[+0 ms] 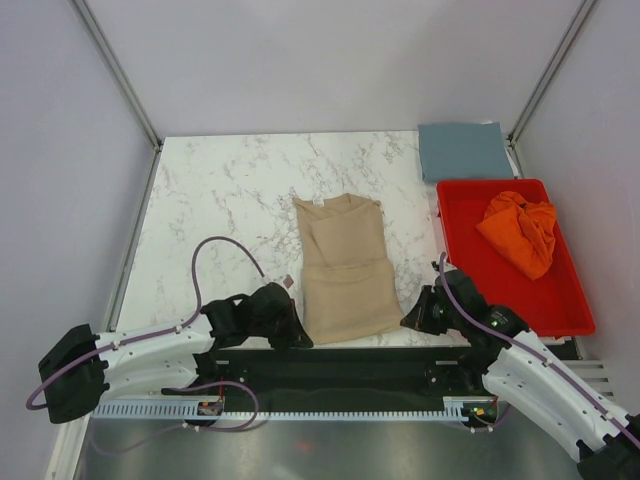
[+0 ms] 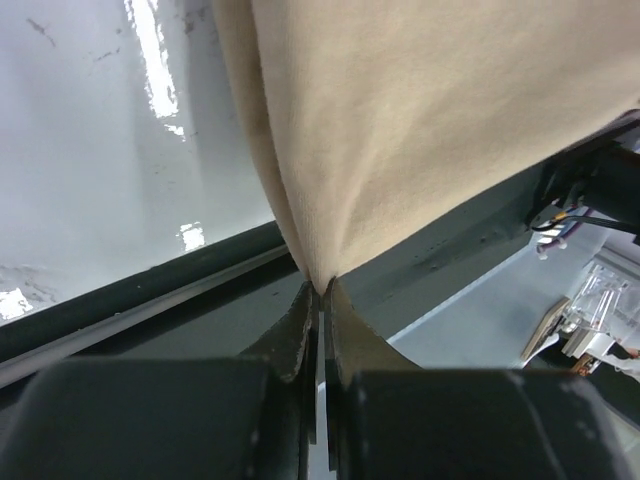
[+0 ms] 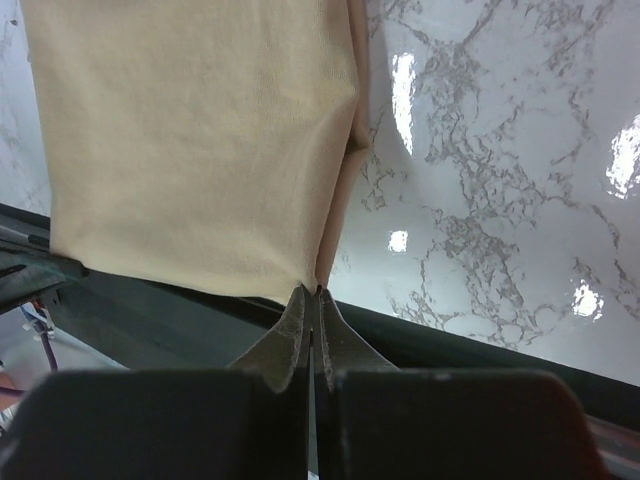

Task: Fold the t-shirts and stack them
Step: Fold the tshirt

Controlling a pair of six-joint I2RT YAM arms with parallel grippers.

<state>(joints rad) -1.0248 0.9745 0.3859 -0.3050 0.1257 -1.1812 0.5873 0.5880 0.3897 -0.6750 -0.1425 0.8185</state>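
Gleaming marble (image 1: 220, 200), tan t-shirt (image 1: 345, 265), pale walls (image 1: 300, 60)

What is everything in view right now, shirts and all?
tan t-shirt: one, tan, partly folded, near middle of the table
blue-grey t-shirt: one, slate blue-grey, folded flat, far right corner
orange t-shirt: one, bright orange, bunched up inside the tray
red tray: one, red, right side of the table
table: one, white marble pattern, under the shirts and tray
left gripper: one, black, shut on the tan t-shirt's near left corner
right gripper: one, black, shut on the tan t-shirt's near right corner
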